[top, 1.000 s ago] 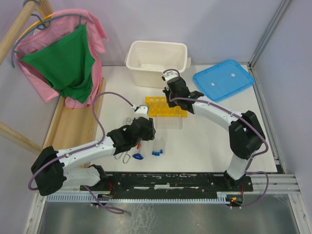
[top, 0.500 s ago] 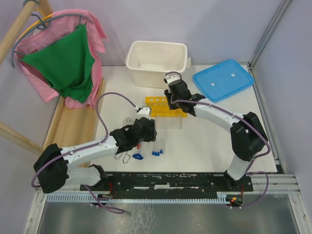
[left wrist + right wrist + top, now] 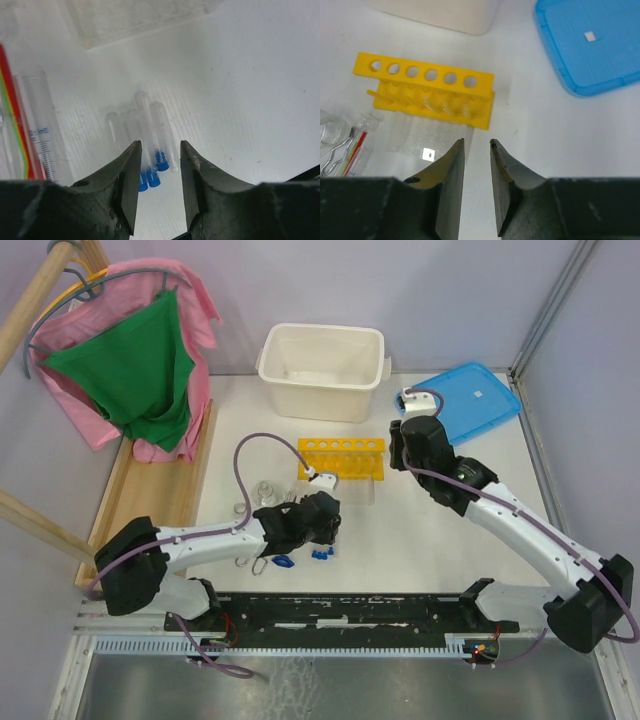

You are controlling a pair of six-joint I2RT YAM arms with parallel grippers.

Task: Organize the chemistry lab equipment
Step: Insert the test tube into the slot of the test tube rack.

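A yellow test-tube rack [image 3: 340, 457] [image 3: 425, 90] stands mid-table, and a few clear tubes seem to sit in its right holes. Several clear tubes with blue caps [image 3: 320, 553] [image 3: 150, 145] lie side by side on the white table. My left gripper [image 3: 322, 535] [image 3: 159, 146] hangs open just above their capped ends, with nothing between its fingers. To the right of the rack, my right gripper [image 3: 398, 452] [image 3: 476, 142] is open and empty above bare table. A small glass flask [image 3: 265, 490], metal tongs [image 3: 334, 150] and a thin red rod [image 3: 12, 115] lie to the left.
A large white tub [image 3: 322, 368] stands behind the rack, with a flat blue lid [image 3: 460, 402] to its right. A clear flat plate [image 3: 415, 135] lies in front of the rack. A wooden frame with pink and green cloths [image 3: 140, 370] borders the table's left.
The right gripper has opened and drawn back to the right. The left gripper has moved right, over the blue-capped tubes.
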